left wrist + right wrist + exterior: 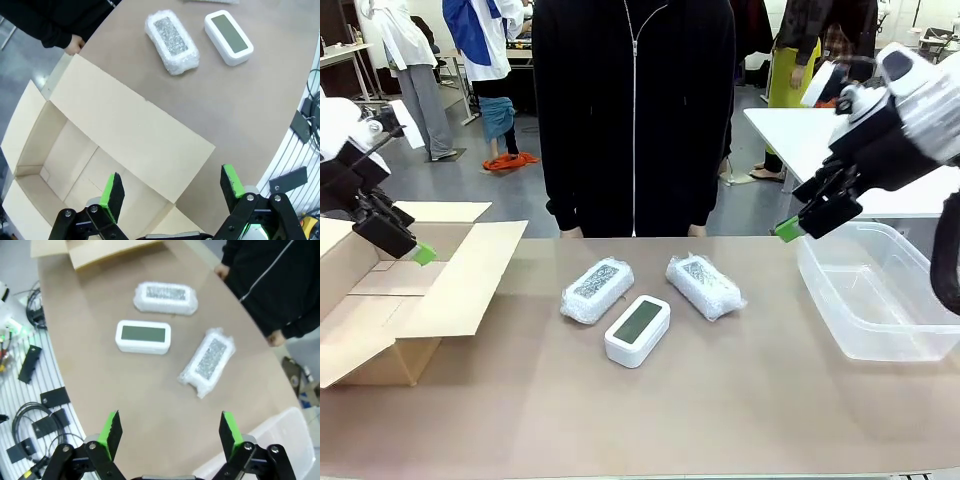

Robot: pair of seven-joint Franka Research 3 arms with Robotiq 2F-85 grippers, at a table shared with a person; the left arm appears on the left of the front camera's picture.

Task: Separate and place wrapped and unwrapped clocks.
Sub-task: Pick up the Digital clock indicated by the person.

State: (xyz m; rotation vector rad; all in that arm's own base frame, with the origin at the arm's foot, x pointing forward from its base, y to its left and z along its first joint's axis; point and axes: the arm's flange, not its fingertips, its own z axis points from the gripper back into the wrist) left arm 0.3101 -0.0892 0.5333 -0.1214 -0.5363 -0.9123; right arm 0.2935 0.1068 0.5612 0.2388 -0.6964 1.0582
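Gripper states first: how is the left gripper (171, 189) seen?
— Its jaws are held wide apart, and nothing is clasped between the green pads (112, 194). It is hung over the open cardboard box (382, 300) at the left of the table (620, 430).

And the right gripper (169, 432)?
— Its jaws are likewise spread, with nothing held. It is raised in the air at the right, by the far left corner of the clear plastic tub (840, 300).

Where are the wrapped pieces found?
— Two are laid flat at mid-table, toward the far side. The left wrapped bundle (597, 290) and the right wrapped bundle (704, 286) are set apart from each other, each slanted, and a dark grey patch is seen through each crinkly cover.

And the unwrapped clock (637, 330)?
— It is laid screen up, nearer than both bundles and between them, just beside the left one but not touching it.

Is anything placed in the containers?
— No clock is seen in the box or in the tub.

Is anyone at the table?
— A person in a black jacket (635, 110) is stood at the far edge.
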